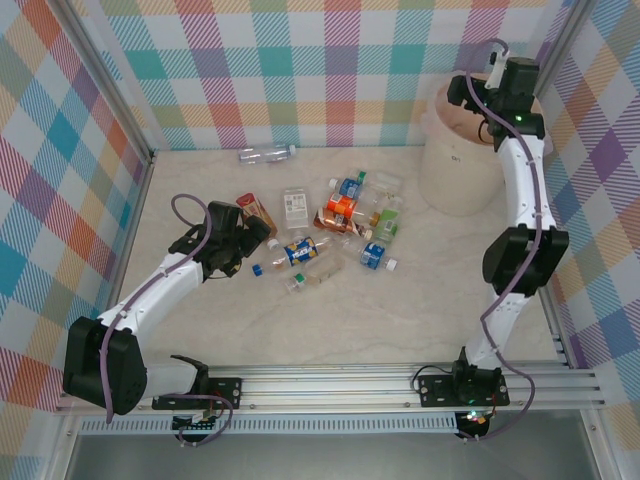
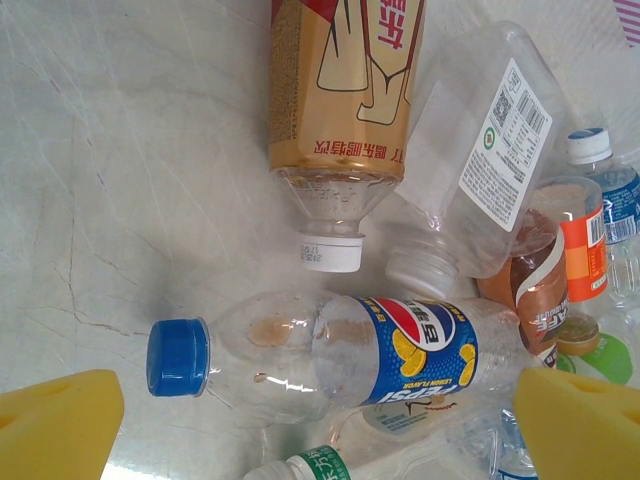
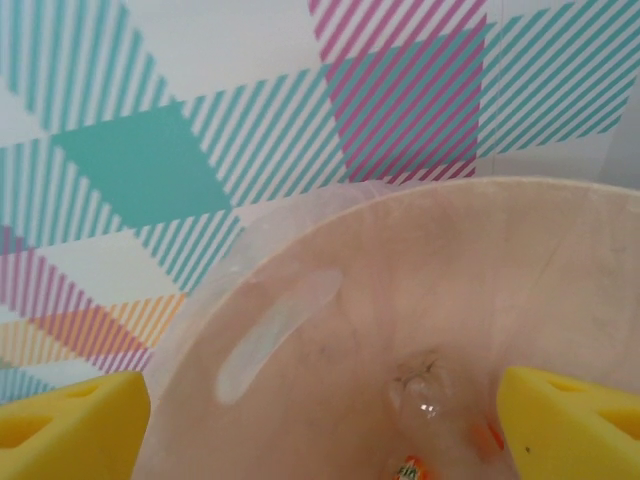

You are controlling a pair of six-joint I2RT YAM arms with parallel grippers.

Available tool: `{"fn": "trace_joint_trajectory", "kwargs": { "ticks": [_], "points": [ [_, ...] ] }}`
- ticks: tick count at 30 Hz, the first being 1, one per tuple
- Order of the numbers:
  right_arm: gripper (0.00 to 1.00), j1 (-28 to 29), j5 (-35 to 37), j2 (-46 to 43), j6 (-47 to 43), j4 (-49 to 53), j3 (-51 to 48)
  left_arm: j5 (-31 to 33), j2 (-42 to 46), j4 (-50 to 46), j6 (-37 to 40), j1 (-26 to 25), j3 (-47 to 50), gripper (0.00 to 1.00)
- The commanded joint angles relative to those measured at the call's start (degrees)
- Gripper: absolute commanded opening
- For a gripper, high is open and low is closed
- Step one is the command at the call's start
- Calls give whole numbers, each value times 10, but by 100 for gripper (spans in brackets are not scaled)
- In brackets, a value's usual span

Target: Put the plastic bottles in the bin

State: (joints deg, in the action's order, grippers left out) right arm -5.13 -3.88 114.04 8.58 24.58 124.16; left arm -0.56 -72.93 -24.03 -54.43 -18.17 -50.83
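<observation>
right hand wide, empty, above bin

Left arm and right arm are both white tubes with chunky black joints, a purple cable looping along each, plus yellow pads on the left hand and right hand.

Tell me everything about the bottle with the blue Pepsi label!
The Pepsi bottle is clear plastic and looks empty, blue cap on. Its blue label shows yellow lemons. It lies on its side on the pale table, cap pointing left in the left wrist view, another clear bottle against its lower side.
</observation>
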Motion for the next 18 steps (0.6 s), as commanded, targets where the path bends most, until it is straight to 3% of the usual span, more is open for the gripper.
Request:
{"fn": "trace_joint_trajectory", "kwargs": {
  "ticks": [1,4,12,18],
  "points": [
    [93,3,-48,-67,42,-28,-48,-4,-4,-7,3,5,-7,100],
    [100,6,-81,-113,47,-71,-128,-5,-11,-14,-2,5,-12,100],
    [100,27,-128,-224,54,-104,-277,-6,-4,1,-4,6,-5,100],
    [100,51,-183,-334,108,-177,-441,-27,-38,-9,11,7,-28,100]
  ]
}}
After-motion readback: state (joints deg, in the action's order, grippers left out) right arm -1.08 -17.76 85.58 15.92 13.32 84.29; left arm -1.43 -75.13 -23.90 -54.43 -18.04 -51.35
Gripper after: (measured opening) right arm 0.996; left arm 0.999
